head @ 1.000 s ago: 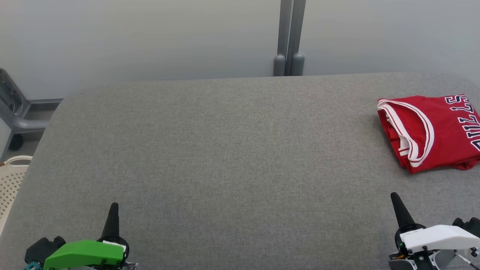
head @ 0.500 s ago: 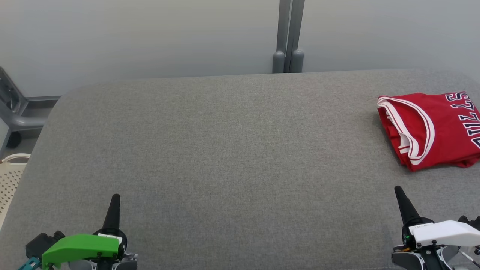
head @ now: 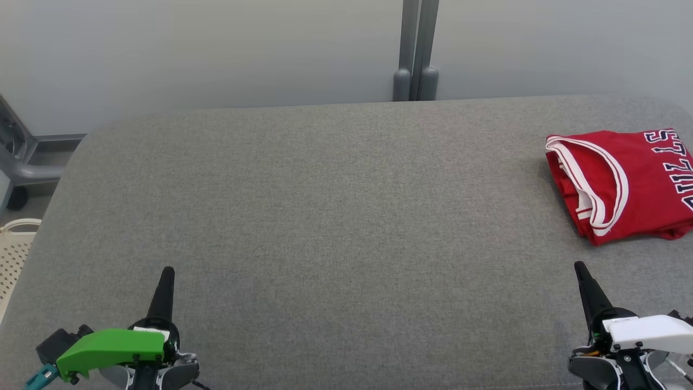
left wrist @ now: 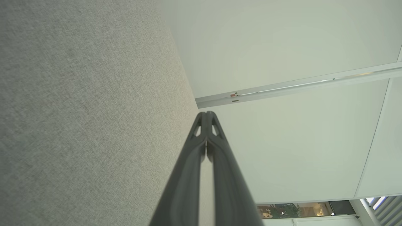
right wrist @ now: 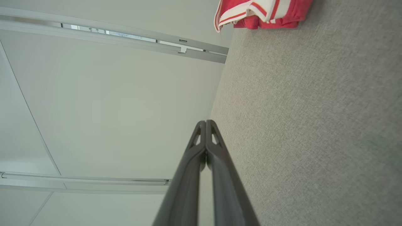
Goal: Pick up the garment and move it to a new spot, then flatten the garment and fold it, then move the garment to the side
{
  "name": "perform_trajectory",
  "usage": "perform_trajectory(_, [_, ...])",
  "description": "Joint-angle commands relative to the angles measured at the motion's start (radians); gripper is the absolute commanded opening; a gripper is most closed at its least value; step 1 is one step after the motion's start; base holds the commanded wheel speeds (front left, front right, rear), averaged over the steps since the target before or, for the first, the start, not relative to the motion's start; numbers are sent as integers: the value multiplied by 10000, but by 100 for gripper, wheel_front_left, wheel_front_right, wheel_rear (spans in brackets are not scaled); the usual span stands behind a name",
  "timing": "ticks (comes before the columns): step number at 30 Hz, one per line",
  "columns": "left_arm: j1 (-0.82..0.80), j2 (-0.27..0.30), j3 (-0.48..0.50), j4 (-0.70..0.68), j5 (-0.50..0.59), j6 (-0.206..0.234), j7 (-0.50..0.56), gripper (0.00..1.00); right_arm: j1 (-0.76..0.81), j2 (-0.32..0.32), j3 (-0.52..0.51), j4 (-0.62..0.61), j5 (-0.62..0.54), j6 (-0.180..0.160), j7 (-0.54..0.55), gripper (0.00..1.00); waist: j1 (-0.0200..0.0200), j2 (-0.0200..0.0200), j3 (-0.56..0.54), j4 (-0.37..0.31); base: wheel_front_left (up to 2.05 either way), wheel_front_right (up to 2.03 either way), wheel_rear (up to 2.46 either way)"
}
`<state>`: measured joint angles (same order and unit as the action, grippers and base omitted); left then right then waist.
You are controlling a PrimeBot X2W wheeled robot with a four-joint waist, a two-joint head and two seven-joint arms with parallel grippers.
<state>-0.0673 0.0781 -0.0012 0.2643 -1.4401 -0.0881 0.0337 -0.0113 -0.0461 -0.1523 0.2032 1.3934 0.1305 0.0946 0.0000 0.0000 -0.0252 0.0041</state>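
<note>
A folded red jersey [head: 622, 181] with white trim and dark lettering lies at the far right of the grey padded table [head: 335, 216], partly cut off by the head view's edge. Its trimmed edge [right wrist: 260, 12] shows at the top of the right wrist view. My right gripper [head: 580, 267] rests shut at the lower right, well short of the jersey, with nothing between its fingers [right wrist: 205, 124]. At the lower left my left gripper [head: 168, 271] is shut too, and it is empty [left wrist: 206, 114].
A pale wall with a grey upright post [head: 417, 51] stands behind the table. Off the table's left edge are a white perforated basket [head: 13, 254] and a grey metal frame [head: 21, 162].
The head view has shifted slightly, so both grippers sit a bit higher in it and the jersey a little higher. Both grippers stay shut and the jersey lies where it was.
</note>
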Motion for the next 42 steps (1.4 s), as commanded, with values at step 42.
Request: perform_trajectory(42, [-685, -296, 387, -50, -1823, -456, 576, 0, -319, -62, -363, -290, 2260, 4, 444, 0, 0, 0, 270, -43, 0, 0, 0])
